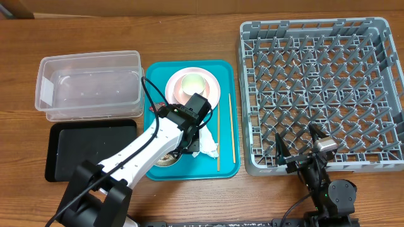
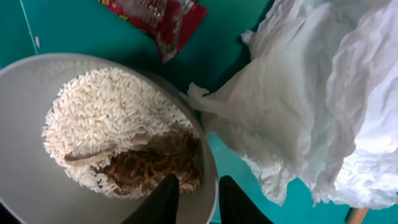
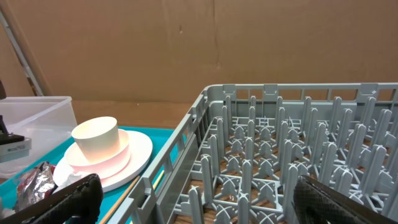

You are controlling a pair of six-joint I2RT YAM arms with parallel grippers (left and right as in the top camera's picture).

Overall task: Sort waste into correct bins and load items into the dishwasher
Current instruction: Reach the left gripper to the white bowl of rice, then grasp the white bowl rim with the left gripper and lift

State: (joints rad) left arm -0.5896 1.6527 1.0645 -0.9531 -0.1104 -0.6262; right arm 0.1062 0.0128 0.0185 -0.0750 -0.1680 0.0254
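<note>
In the left wrist view a white bowl [image 2: 25, 124] holds white rice [image 2: 112, 106] and brown food bits [image 2: 155, 165]. My left gripper [image 2: 198, 182] straddles its rim, one finger inside and one outside, closing onto it. The crumpled white tissue [image 2: 311, 93] lies right of the bowl and the red wrapper [image 2: 168, 18] beyond it. In the overhead view my left gripper [image 1: 188, 135] is over the teal tray [image 1: 227, 69], near the tissue [image 1: 208, 149]. My right gripper [image 1: 297, 144] is open and empty over the front left corner of the grey dish rack [image 1: 322, 94].
The pink plate [image 1: 208, 94] with the white cup [image 1: 192, 82] sits at the back of the teal tray. Two chopsticks [image 1: 218, 139] lie along its right side. The clear tub [image 1: 88, 85] and the black tray [image 1: 82, 151] stand to the left.
</note>
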